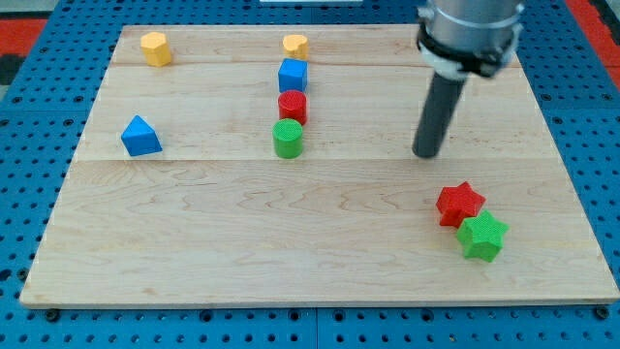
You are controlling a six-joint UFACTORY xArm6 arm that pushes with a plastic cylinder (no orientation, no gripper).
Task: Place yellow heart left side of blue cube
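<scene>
one bare tip [427, 153], touching no block

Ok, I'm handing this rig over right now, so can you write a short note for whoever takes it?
My tip moves over the wooden board, well to the view's right of the block column, touching nothing.
The yellow heart block sits just above the blue cube at the view's top.
Done: nothing visible yet.
Left: push the heart round to the cube's left side, avoiding the red cylinder below the cube.

Red star [458, 203] touching green star [482, 237]; red cylinder [293, 106] above green cylinder [287, 139].
</scene>
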